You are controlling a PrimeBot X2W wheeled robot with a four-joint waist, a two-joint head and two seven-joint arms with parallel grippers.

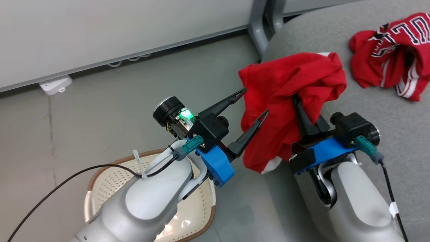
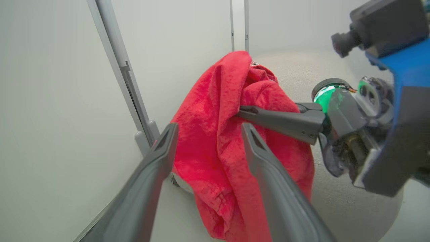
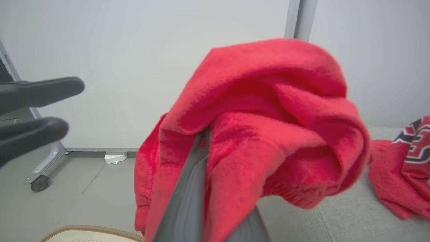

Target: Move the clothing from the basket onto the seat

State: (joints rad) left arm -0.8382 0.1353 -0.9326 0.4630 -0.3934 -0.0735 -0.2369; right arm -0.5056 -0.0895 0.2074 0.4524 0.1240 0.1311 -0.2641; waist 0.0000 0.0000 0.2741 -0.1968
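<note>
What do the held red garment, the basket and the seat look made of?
Red garment: soft matte knit cloth, fuzzy nap, limp folds.
Basket: glossy perforated plastic, probably; rim looks woven.
Seat: matte grey woven upholstery, likely padded.

Red garment [image 1: 292, 87] aloft at seat [image 1: 386, 111] edge, jersey [image 1: 389, 50] crumpled beyond

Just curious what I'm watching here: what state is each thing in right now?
red garment: gripped, held up at the seat edge.
jersey: crumpled, lying on the seat.
basket: on floor, visible part empty.
left gripper: open, holding nothing.
right gripper: shut on the red garment.
</note>
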